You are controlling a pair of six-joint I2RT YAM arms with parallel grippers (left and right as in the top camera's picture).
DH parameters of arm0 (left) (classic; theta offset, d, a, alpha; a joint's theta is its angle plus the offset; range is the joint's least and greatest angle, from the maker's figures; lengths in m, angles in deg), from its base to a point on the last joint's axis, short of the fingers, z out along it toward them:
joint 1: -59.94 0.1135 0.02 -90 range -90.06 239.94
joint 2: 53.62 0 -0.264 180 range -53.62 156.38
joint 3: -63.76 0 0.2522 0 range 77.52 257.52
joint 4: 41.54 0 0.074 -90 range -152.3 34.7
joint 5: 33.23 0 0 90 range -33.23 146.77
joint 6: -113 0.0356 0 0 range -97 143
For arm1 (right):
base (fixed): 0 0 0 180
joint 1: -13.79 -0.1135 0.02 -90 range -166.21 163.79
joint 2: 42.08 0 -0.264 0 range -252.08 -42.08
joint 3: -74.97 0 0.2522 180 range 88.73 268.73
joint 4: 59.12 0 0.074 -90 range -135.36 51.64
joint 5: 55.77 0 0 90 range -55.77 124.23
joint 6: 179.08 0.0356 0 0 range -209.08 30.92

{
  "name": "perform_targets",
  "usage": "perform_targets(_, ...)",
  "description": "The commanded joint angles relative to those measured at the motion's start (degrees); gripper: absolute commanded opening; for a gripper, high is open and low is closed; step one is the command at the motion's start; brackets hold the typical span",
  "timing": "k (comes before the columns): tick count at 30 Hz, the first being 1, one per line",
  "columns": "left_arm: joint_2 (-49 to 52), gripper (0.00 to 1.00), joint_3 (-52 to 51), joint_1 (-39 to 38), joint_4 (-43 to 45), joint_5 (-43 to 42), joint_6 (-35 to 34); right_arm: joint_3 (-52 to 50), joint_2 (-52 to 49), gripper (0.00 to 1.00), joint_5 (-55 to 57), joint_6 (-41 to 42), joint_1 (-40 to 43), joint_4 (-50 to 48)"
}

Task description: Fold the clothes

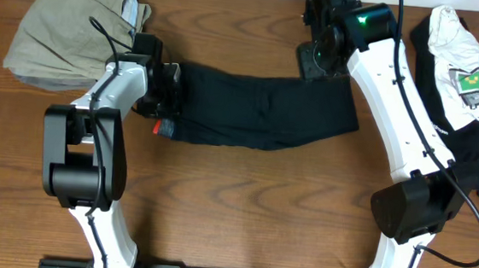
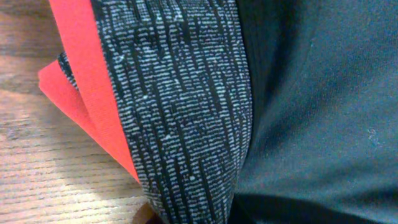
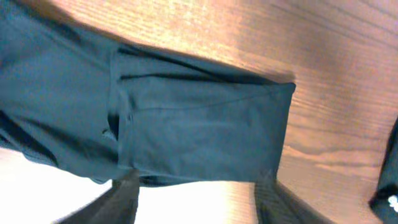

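Surface: brown wood-grain table (image 1: pixel 242 211).
Task item: long black stretchy athletic pants (image 1: pixel 258 110), lying flat across the middle of the table as a wide band running left to right, doubled over on itself.
Pants, left end: grey-and-black speckled waistband (image 2: pixel 180 106) with a red inner face. A sliver of red pokes out at the near left corner in the overhead view.
Pants, right end: a straight squared edge, seen flat on the wood from the right wrist camera.
Left gripper (image 1: pixel 170 94): down at the waistband end of the pants. Its wrist camera is filled by cloth at very close range, and it is pinching the cloth.
Right gripper (image 3: pixel 199 208): at the far right corner of the pants. Its fingers (image 3: pixel 121 202) show as two dark blurs set well apart, with no cloth between them.
Far left corner: crumpled khaki-tan trousers (image 1: pixel 68 26) with a pale blue lining, just beside the left arm.
Right edge: white printed t-shirt (image 1: pixel 467 66) lying over a black garment (image 1: pixel 469 156), apart from the pants.
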State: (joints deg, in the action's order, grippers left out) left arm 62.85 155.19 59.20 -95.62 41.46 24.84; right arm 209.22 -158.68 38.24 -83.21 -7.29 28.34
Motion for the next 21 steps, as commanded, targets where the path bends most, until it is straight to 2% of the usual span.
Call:
perform_targets(1,-1.18,0.06,-0.02,2.29,-1.84,2.97,-0.37,0.46,-1.68,0.32,-1.66,0.94,1.31,-0.57)
perform_targets(3,-2.95,0.06,-0.02,3.67,-3.04,2.95,-0.48,0.46,-2.8,0.17,-4.15,0.94,2.08,-0.83)
perform_targets(6,-5.79,0.06,-0.02,5.68,-4.48,2.93,-0.48,0.46,-4.83,0.01,-8.5,0.85,3.67,-1.09)
perform_targets(12,-9.66,0.06,-0.02,7.32,-5.09,2.93,-0.44,0.46,-8.31,0.01,-20.41,-4.26,6.12,-1.38)
perform_targets(21,-10.08,0.06,-0.02,7.32,-5.05,2.97,-0.44,0.46,-16.59,0.01,-28.57,-6.82,9.01,-1.55)
